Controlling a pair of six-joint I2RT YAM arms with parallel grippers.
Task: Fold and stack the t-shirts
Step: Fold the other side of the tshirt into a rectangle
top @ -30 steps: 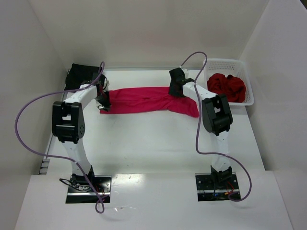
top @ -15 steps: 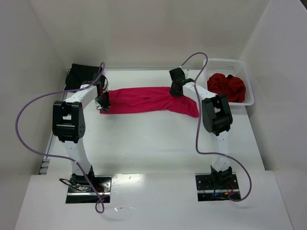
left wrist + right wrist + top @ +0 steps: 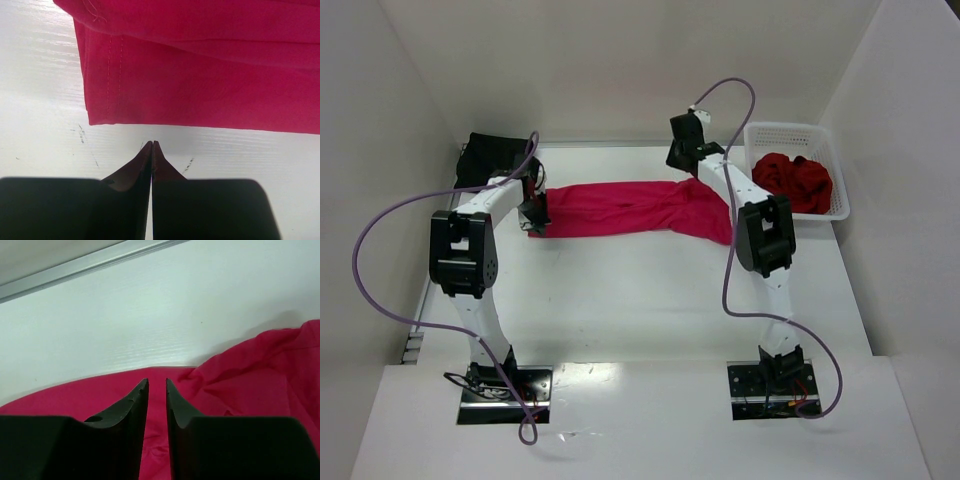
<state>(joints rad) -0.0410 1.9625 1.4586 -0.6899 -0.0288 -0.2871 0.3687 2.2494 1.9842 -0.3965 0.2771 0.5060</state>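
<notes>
- One crimson-pink t-shirt [image 3: 620, 207] lies on the white worktop [image 3: 640, 300], in its far half. It is drawn out into a long band roughly parallel to the far edge.
- Its left end is flat and folded over, with a stitched hem and a square corner. Its right end is wider and rumpled, and stops short of the basket.
- Left claw [image 3: 152, 144]: it sits low at the shirt's left end. The two fingers are pressed together with nothing between them. The tips are over bare worktop, just beside the near edge of the cloth and not touching it.
- Right claw [image 3: 156, 382]: it is held above the shirt's right part, near the far edge of the worktop. A narrow slit separates its fingers. Pink cloth fills the view behind the tips and through the slit, and I cannot tell whether any of it is pinched.
- Darker red t-shirts [image 3: 795, 180] lie bunched in a heap inside the white lattice basket [image 3: 785, 126], which stands in the far right corner of the worktop.
- A black t-shirt [image 3: 488, 155] lies in the far left corner, behind the left arm and well apart from the basket.
- Small dark scuff marks show on the worktop around the left claw's tips.
</notes>
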